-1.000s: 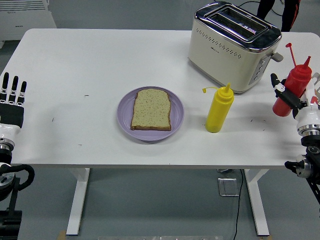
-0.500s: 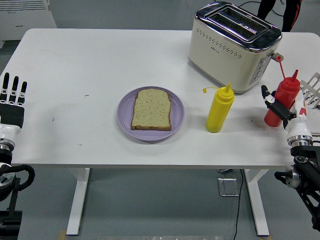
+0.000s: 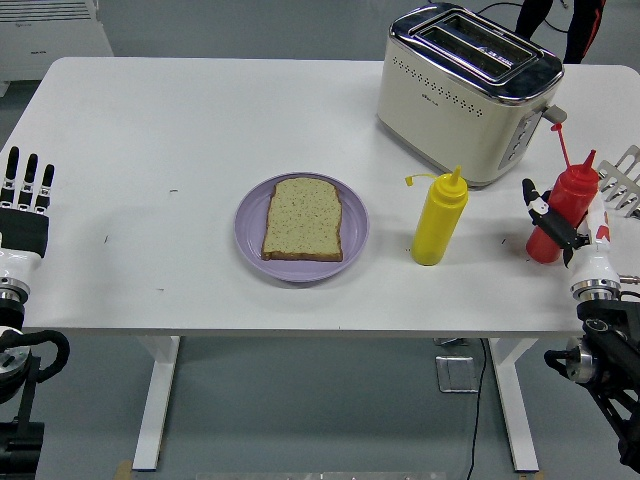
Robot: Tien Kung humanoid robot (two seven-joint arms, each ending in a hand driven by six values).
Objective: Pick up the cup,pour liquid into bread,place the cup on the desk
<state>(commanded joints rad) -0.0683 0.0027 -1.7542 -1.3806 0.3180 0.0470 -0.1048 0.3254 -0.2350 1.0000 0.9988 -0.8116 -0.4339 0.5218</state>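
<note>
A slice of bread (image 3: 303, 219) lies on a purple plate (image 3: 250, 235) at the table's middle. No cup is in view. A red squeeze bottle (image 3: 560, 212) with a thin nozzle stands on the table near the right edge. My right hand (image 3: 590, 198) is beside it: the black thumb lies across the bottle's front, and the hand is closed around the bottle. At the left edge my left hand (image 3: 25, 200) rests with its fingers straight and nothing in it.
A yellow squeeze bottle (image 3: 439, 220) stands between the plate and the red bottle. A cream and chrome toaster (image 3: 465, 90) sits at the back right. A person's legs (image 3: 545, 15) show at the top right, beyond the table.
My right hand has brought the red bottle down and to the left onto the table, and its fingers are still closed around the bottle. The left hand has not moved.
</note>
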